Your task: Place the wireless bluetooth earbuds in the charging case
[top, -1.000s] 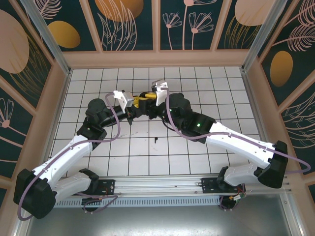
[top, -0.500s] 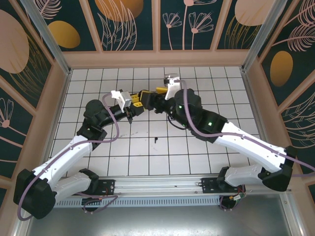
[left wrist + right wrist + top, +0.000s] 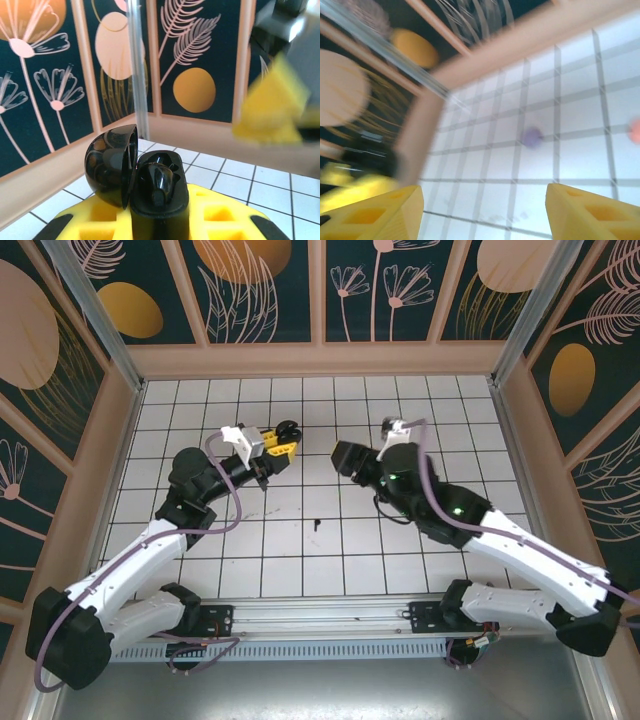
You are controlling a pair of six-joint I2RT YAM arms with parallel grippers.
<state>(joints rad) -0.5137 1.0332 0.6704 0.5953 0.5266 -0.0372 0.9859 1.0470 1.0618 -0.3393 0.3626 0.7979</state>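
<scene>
Left side first. The left gripper [image 3: 278, 443] sits at the back-centre of the bench [image 3: 200, 400], raised off the tiles. Its jaws are narrow and clamped on the base of the charging case [image 3: 159, 200]. It has barely shifted over the last second.

The case stands upright in that grip. Its lid [image 3: 111, 165] is swung open to the left. One black earbud [image 3: 156, 177] is seated in the well that faces the left wrist camera. I cannot tell whether a second well beside it is filled (the first bud and the lid hide it).

Centre of the bench: one dark speck [image 3: 316, 524] lies on the tiles nearer the arm bases, too small to name.

Now the change. A second ago the right gripper [image 3: 343, 454] was nose to nose with the left one, right at the case. It has since swung off to the right and stands well apart from it. Its jaws are wide with nothing between them.

My reading is that a bud has just been dropped home and the right arm is freed to fetch another.

Right side, seen from the right wrist (blurred by the swing): one lilac spot shows on the tiles. One salmon-pink spot shows at the frame's edge, apart from it.

Count:
- one case
- one black bud in it
- one lilac and one pink spot on the tiles
- two grippers
</scene>
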